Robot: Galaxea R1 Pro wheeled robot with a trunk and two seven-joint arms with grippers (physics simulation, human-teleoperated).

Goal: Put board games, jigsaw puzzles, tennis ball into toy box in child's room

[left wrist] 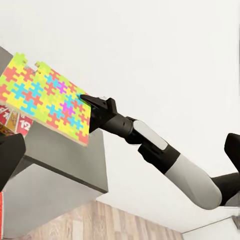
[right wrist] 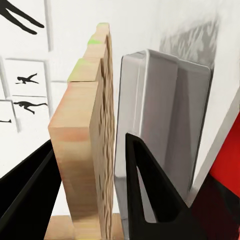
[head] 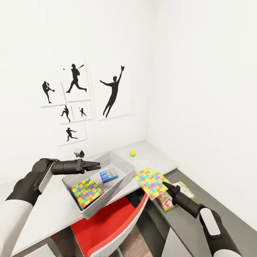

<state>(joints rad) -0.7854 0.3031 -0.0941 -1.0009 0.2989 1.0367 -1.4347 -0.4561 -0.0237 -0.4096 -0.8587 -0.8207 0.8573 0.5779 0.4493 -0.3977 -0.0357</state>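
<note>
My right gripper (head: 165,185) is shut on the edge of a multicoloured jigsaw puzzle (head: 150,182), held lifted just right of the toy box (head: 123,165). In the right wrist view the puzzle's wooden edge (right wrist: 85,150) stands between my fingers, beside the box wall (right wrist: 165,125). Another jigsaw puzzle (head: 86,192) and a small blue board game (head: 109,175) lie in the box. Two board games (head: 167,201) rest on the dark bed under the held puzzle. The tennis ball (head: 132,153) sits on the table (head: 46,210) behind the box. My left gripper (head: 95,165) hovers open over the box's left rim.
A red chair (head: 107,225) is tucked under the table in front of the toy box. A small dark and white object (head: 79,153) stands by the wall behind my left gripper. The dark-grey bed runs along the right wall.
</note>
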